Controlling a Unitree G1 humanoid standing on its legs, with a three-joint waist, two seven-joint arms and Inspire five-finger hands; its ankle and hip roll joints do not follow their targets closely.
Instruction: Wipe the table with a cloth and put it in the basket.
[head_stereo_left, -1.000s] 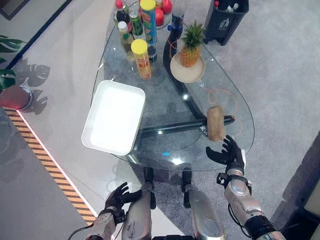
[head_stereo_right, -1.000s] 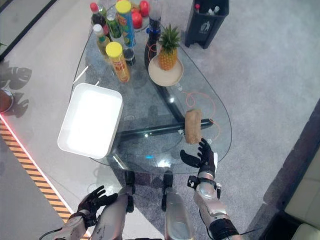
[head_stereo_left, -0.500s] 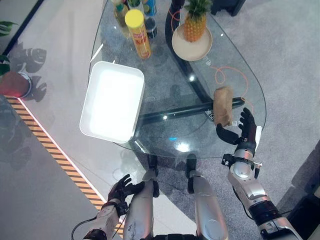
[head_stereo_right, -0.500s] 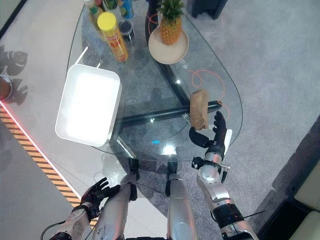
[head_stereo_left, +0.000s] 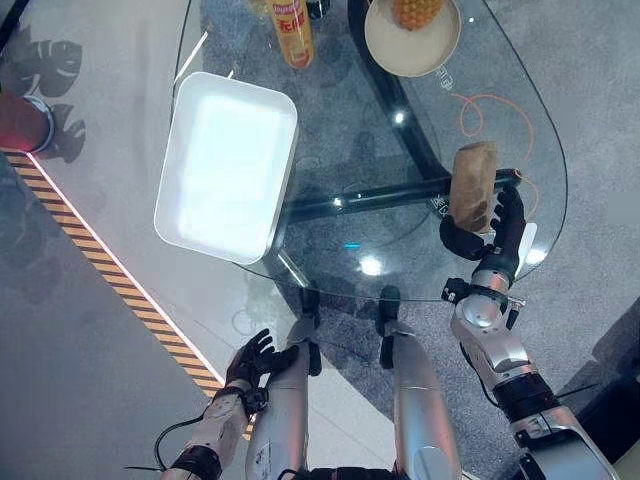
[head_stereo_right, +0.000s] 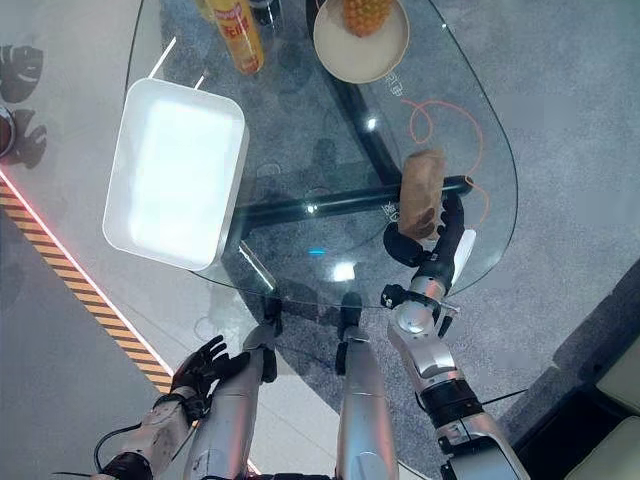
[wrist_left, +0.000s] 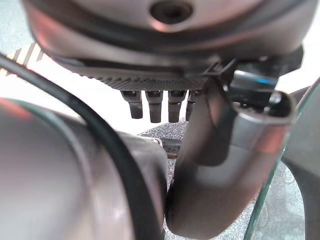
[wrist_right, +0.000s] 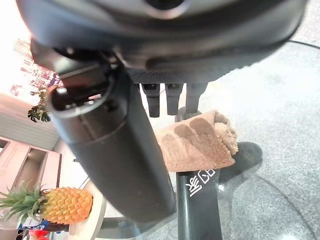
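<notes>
The pineapple (head_stereo_left: 418, 10) on its plate (head_stereo_left: 412, 40) is cut off by the top edge of the left eye view, as is the yellow can (head_stereo_left: 292, 30) beside it (only its lower part shows). The near end of the cloth (head_stereo_left: 473, 186) is at the right hand (head_stereo_left: 488, 232), whose grip is still open.

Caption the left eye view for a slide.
Right hand reaches the brown cloth on the glass table; white basket waits at the left.
</notes>
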